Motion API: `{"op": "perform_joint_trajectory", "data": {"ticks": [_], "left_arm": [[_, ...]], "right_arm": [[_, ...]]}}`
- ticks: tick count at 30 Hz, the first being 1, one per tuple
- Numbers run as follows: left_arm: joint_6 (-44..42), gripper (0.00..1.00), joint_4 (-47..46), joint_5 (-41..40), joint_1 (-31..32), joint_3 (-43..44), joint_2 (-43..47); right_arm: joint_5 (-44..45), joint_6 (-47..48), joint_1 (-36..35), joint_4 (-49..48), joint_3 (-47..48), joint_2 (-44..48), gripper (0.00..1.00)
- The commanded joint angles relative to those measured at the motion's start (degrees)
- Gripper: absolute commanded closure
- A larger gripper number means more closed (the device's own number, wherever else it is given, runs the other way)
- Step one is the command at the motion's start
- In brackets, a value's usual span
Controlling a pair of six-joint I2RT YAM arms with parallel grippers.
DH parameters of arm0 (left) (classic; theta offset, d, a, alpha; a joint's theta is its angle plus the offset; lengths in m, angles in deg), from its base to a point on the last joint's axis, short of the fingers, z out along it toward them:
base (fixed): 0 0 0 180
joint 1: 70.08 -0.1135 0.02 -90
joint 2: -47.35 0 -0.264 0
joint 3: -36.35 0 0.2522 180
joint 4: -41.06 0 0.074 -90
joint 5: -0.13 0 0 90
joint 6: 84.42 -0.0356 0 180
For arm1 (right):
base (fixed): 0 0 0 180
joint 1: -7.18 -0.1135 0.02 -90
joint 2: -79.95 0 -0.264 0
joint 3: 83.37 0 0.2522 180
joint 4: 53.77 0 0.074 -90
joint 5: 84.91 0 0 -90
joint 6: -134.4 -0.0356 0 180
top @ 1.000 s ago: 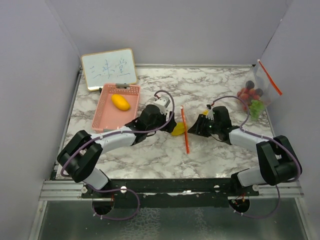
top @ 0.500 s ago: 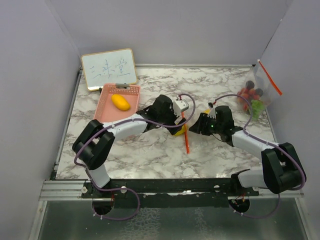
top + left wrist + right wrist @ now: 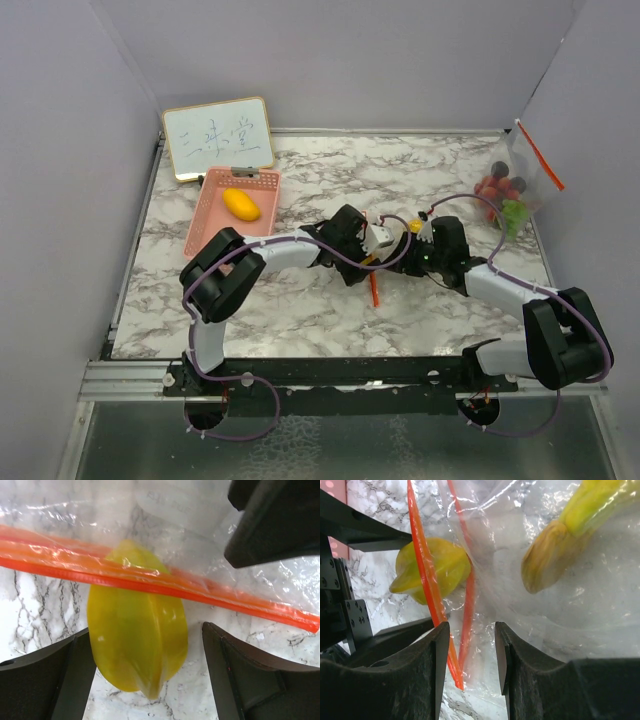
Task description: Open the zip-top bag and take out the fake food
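Left gripper (image 3: 145,672), advanced to clear orange-zipped bag (image 3: 165,510), jaws spread astride yellow ridged plastic fruit (image 3: 135,635); may pinch film. Right gripper (image 3: 470,645): grip unclear.

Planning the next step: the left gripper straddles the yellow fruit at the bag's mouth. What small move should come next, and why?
Probably close the left gripper on the yellow fruit: its open jaws flank it, and it lies half outside the orange zip strip.
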Motion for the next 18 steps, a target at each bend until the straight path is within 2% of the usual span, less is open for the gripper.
{"op": "perform_joint_trajectory", "data": {"ticks": [1, 3, 7, 13, 18], "left_arm": [[1.74, 0.19, 0.09, -3.85, 0.3, 1.9, -2.01], [2.47, 0.24, -1.17, -4.39, 0.33, 1.33, -1.6], [3.29, 0.43, -1.76, -6.4, 0.36, 1.14, -0.68], [6.85, 0.45, -6.63, -13.96, -0.66, -5.66, 6.13], [14.26, 0.51, -10.33, -21.94, -5.33, -10.86, 13.66]], "right_arm": [[1.46, 0.55, 0.38, 0.03, -0.71, 1.13, 0.58], [1.51, 0.52, 0.4, 0.24, -0.69, 1.35, 0.58], [1.7, 0.74, 0.38, 0.77, -0.56, 1.68, 0.58], [1.3, 0.98, 0.36, 1.11, -0.05, 1.63, 0.58], [-0.55, 0.86, 0.36, 1.26, 2.23, 0.52, 0.58]]}}
